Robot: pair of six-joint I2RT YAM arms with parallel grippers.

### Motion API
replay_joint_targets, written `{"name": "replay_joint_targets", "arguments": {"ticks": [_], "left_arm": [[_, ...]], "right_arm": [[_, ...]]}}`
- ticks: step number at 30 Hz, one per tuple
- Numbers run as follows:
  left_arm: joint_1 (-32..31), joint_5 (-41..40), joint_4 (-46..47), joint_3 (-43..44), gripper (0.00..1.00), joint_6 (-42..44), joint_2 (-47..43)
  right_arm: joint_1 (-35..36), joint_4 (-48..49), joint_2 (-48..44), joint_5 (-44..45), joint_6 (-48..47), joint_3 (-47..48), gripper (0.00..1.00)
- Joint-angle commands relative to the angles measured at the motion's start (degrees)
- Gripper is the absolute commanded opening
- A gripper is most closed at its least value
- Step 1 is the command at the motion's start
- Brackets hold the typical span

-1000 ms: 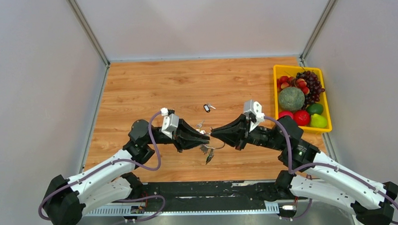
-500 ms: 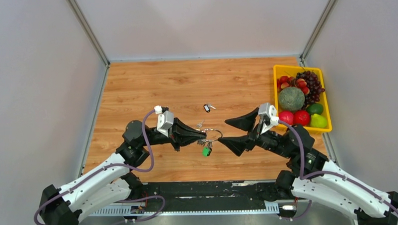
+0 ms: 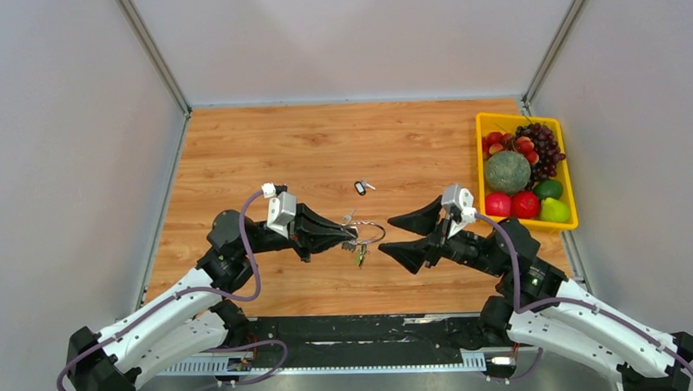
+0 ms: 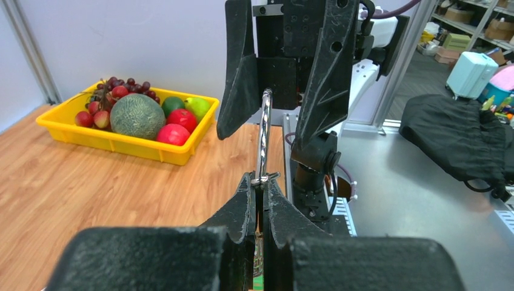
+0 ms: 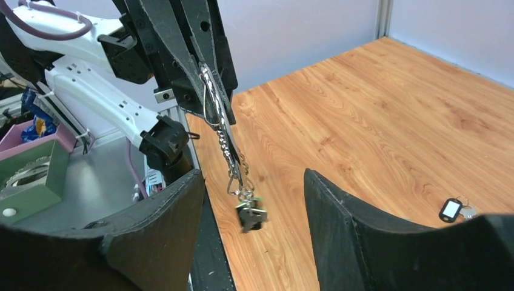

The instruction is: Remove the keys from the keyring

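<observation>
My left gripper (image 3: pixel 353 240) (image 4: pixel 262 180) is shut on the keyring (image 3: pixel 373 233) (image 4: pixel 264 130), a thin silver wire loop held edge-on above the wooden table. From the keyring (image 5: pixel 213 97) a short chain hangs down with a bunch of keys (image 3: pixel 360 255) (image 5: pixel 248 213), one with a green tag. My right gripper (image 3: pixel 387 233) (image 5: pixel 251 176) stands open just right of the ring, apart from it, with nothing between its fingers. One loose key with a black tag (image 3: pixel 360 187) (image 5: pixel 451 209) lies on the table farther back.
A yellow tray (image 3: pixel 482 121) (image 4: pixel 121 144) of fruit stands at the table's right edge. Another small silver piece (image 3: pixel 348 217) lies on the wood just behind the left gripper. Grey walls close the table on three sides.
My right gripper has let go of the ring, opened and drawn back to the right. The left gripper has closed fully on the ring and shifted slightly left; the keys still hang from it.
</observation>
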Motion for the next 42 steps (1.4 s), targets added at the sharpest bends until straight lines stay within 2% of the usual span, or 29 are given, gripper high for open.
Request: {"name": "replay_joint_targets", "arguments": {"ticks": [1, 4, 5, 8, 9, 10, 11, 12, 13, 14, 16, 20, 24, 42], "left_arm": [[-0.3, 0.6, 1.5, 3.1, 0.00, -1.3, -0.5], [-0.3, 0.9, 1.4, 3.1, 0.00, -1.4, -0.5], [-0.3, 1.0, 1.3, 3.2, 0.00, -1.4, -0.6], [-0.2, 0.8, 0.7, 3.1, 0.00, -1.4, -0.7], [-0.3, 0.8, 0.4, 3.0, 0.07, -1.4, -0.9], [-0.3, 0.6, 0.3, 2.7, 0.17, -1.4, -1.0], [-0.2, 0.5, 0.3, 2.4, 0.44, -1.4, -1.4], [-0.2, -0.2, 0.3, 1.7, 0.55, -1.5, -1.7], [-0.3, -0.8, 0.4, 1.1, 0.70, -1.6, -2.7], [-0.3, -2.0, 0.5, -0.1, 0.78, -1.4, -3.4], [-0.2, -3.6, 0.8, -2.5, 0.82, -0.6, -5.6], [-0.2, -7.0, -0.3, -6.2, 0.85, 1.2, -11.4], [-0.3, -7.3, -0.3, -8.0, 0.85, 1.8, -13.0], [-0.2, -3.1, 5.3, -4.8, 0.75, -0.7, -3.4]], "right_arm": [[0.1, 3.9, 2.9, -3.6, -0.9, 3.3, 0.63], [0.1, 5.7, 5.4, -5.8, 0.2, 4.5, 0.54], [0.2, 6.2, 6.1, -6.5, 0.5, 4.9, 0.46], [0.1, 6.4, 8.3, -7.2, 1.0, 6.2, 0.11], [0.1, 6.4, 8.6, -7.0, 1.1, 6.7, 0.02], [0.1, 6.4, 8.8, -6.6, 1.4, 7.1, 0.00], [0.1, 6.6, 8.8, -5.8, 1.7, 7.3, 0.00], [0.2, 6.7, 8.6, -4.4, 2.0, 7.5, 0.00], [0.1, 6.8, 8.3, -2.8, 2.3, 7.8, 0.00], [0.2, 6.9, 7.9, -1.4, 2.6, 8.0, 0.00], [0.1, 7.1, 7.5, 0.6, 2.9, 8.5, 0.00], [0.1, 7.6, 6.9, 2.6, 3.3, 10.1, 0.00], [0.1, 8.3, 7.3, 2.6, 3.7, 11.8, 0.00], [0.2, 14.3, 12.4, -4.1, 7.8, 15.4, 0.00]]}}
